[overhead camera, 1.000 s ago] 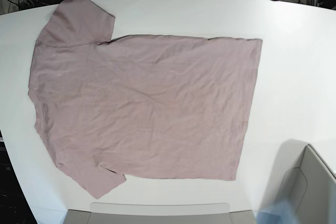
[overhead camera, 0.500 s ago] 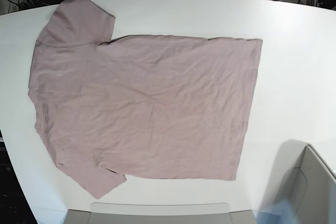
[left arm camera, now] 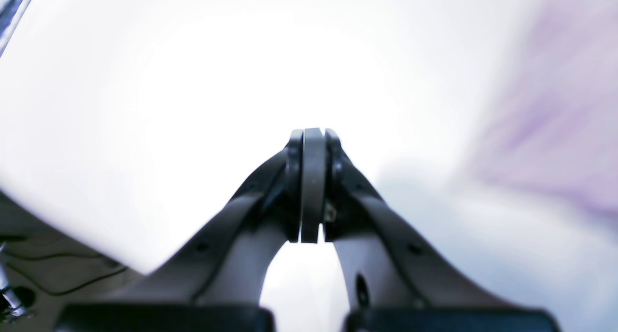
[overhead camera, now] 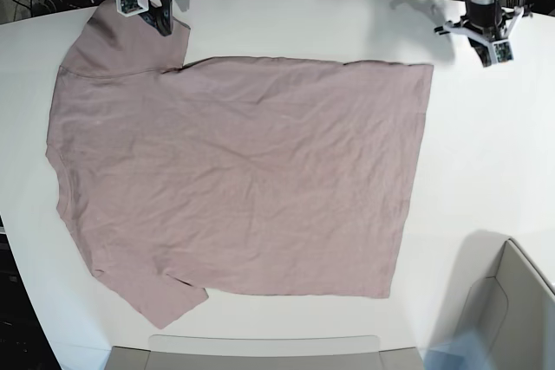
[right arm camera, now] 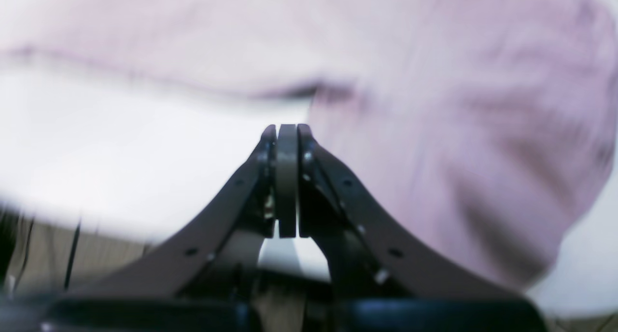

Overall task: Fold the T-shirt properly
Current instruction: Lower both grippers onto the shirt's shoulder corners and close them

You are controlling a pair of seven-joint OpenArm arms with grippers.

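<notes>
The T-shirt [overhead camera: 238, 175] is shown spread flat and unfolded on the white table [overhead camera: 486, 153], its hem toward the right of the base view and its shoulders toward the left, one sleeve lying at the upper left and the other at the lower left. No fold is seen yet, so the task is judged to be at its very start. The right gripper [overhead camera: 163, 16] is seen at the far edge of the table, over the upper sleeve; in the right wrist view its pads [right arm camera: 287, 177] are pressed together with nothing between them, and the sleeve cloth lies below and beyond them, blurred. The left gripper [overhead camera: 490, 45] is placed above bare table near the far hem corner, apart from the cloth; in the left wrist view its pads [left arm camera: 313, 182] are likewise closed on nothing, with only a blurred pink edge at the right of that frame. This placement, one arm at each end of the far edge, is judged to prepare a lengthwise fold, for which both tools would first have to be opened. The garment is a plain dusty pink, thin and finely creased across the body; its collar is not clearly made out.
</notes>
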